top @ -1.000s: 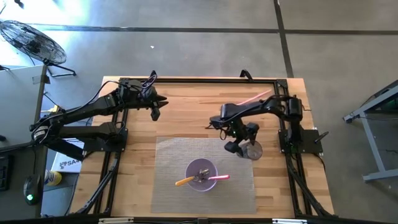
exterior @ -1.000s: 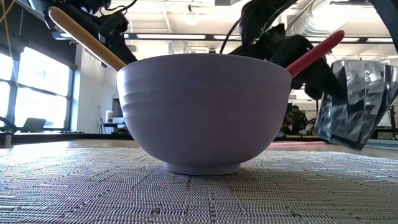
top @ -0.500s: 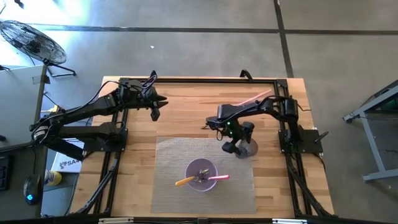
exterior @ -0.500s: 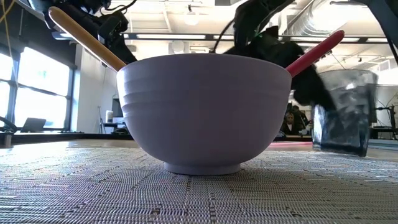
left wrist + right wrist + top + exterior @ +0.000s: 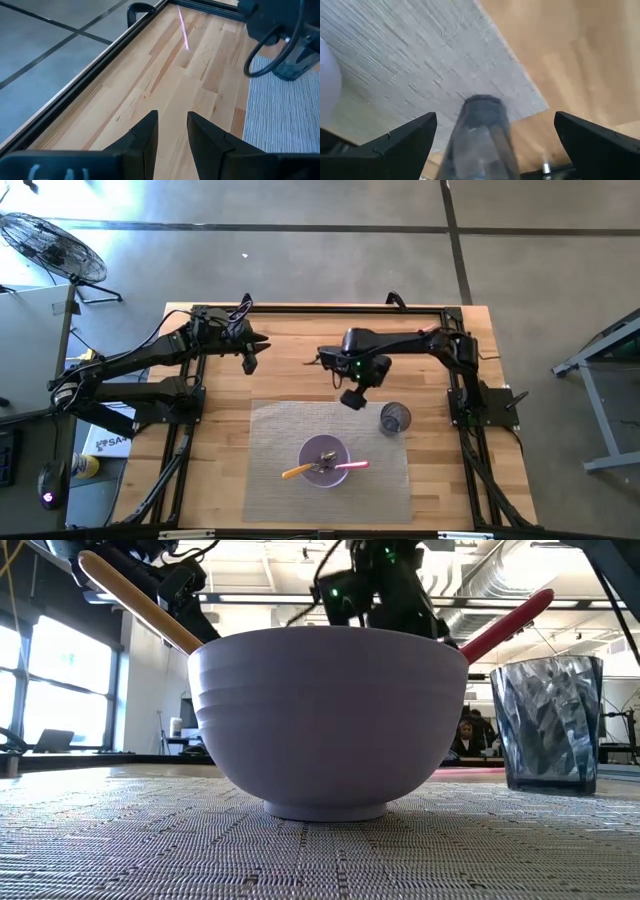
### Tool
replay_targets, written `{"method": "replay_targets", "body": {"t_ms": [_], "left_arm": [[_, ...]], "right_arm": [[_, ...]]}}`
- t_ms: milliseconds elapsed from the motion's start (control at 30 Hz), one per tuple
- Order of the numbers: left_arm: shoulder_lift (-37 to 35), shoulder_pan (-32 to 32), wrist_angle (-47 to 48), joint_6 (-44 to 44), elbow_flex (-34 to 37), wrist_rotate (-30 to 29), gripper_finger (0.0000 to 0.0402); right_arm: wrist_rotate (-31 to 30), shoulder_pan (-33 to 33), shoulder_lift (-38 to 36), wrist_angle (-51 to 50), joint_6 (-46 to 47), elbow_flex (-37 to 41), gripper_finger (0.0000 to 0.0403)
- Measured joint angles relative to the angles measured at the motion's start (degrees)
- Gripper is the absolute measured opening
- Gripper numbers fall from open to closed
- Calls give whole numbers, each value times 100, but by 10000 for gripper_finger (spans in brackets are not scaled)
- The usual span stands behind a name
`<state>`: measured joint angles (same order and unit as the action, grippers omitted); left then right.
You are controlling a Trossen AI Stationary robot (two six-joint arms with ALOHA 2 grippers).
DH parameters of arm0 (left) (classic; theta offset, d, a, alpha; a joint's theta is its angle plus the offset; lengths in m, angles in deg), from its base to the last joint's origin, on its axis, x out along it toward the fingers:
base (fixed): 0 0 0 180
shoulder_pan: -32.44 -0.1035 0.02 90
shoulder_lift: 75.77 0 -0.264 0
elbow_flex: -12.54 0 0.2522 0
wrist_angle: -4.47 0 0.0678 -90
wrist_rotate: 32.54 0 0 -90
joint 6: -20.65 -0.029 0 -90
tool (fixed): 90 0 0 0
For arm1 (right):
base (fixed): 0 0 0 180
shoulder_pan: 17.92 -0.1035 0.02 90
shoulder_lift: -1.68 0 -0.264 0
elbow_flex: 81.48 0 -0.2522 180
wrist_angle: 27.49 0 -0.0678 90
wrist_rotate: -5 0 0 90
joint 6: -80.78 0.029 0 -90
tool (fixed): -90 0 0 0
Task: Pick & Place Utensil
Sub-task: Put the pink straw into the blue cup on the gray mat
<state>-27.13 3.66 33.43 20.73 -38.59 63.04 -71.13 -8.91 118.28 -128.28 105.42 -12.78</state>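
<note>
- Because the glass cup [image 5: 394,418] stands upright on the grey mat [image 5: 270,440], near its right edge, with nothing touching it, we judge it set there as the holder for a utensil.
- The right gripper [image 5: 352,398] hangs over the mat's back edge, apart from the cup, fingers spread wide and grasping nothing; the right wrist view shows the cup [image 5: 481,135] between and beyond them.
- The purple bowl [image 5: 324,461] sits on the mat in front of the cup, and holds the utensils.
- The pink utensil [image 5: 352,466] lies with its long axis roughly left-right across the table, handle over the bowl's right rim toward the cup; in the low view it [image 5: 505,624] slopes upward.
- The yellow utensil [image 5: 295,472] points the opposite way, handle out over the left rim.
- A metal piece [image 5: 325,464] lies in the bowl's middle; we cannot tell its kind.
- The left gripper [image 5: 249,360] waits over bare wood at the back left, fingers slightly parted and empty.
</note>
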Motion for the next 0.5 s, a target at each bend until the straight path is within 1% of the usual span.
{"method": "replay_targets", "body": {"t_ms": [100,167,267,367,500], "left_arm": [[0,0,27,0,0,0,101],[0,-2,44,0,0,0,101],[0,-2,47,0,0,0,101],[0,-2,149,0,0,0,101],[-2,0,213,15,-1,1,101]], "right_arm": [[-452,24,0,-287,-116,-355,399],[-731,64,-25,-286,-154,-500,399],[-710,179,-184,-294,-156,-497,399],[-775,274,-510,-305,-127,-211,399],[-818,354,-1180,-301,43,493,397]]}}
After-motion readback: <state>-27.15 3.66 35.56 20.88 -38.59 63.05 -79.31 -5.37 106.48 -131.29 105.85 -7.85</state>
